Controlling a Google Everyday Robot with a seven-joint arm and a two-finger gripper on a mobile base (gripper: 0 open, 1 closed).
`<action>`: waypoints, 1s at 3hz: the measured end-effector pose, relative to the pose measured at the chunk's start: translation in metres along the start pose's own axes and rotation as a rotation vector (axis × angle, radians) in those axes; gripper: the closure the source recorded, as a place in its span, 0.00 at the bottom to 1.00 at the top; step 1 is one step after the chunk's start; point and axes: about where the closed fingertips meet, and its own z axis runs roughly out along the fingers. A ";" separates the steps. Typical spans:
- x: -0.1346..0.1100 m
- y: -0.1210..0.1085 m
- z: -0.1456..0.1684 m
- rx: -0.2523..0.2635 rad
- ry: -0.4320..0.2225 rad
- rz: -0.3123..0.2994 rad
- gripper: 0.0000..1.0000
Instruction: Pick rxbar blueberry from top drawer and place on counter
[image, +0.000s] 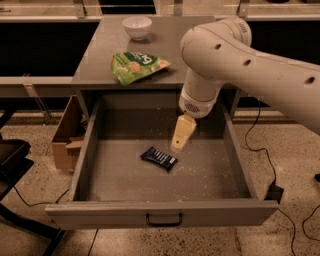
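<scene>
Gripper (176, 146) hangs down inside the top drawer (100, 214) just beside the rxbar blueberry (159, 158), not holding it, and honestly can't tell how open it is.

Hand (178, 144) beside rxbar blueberry (159, 158) inside top drawer (212, 172).

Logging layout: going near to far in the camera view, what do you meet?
Drawer handle → rxbar blueberry → claw, over the top drawer just past the bar → green snack bag → white bowl, both on the counter.
</scene>
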 end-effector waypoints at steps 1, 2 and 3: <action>-0.025 0.004 0.039 -0.053 -0.031 -0.023 0.00; -0.031 0.003 0.071 -0.061 -0.026 -0.030 0.00; -0.027 0.004 0.102 -0.063 0.004 -0.028 0.00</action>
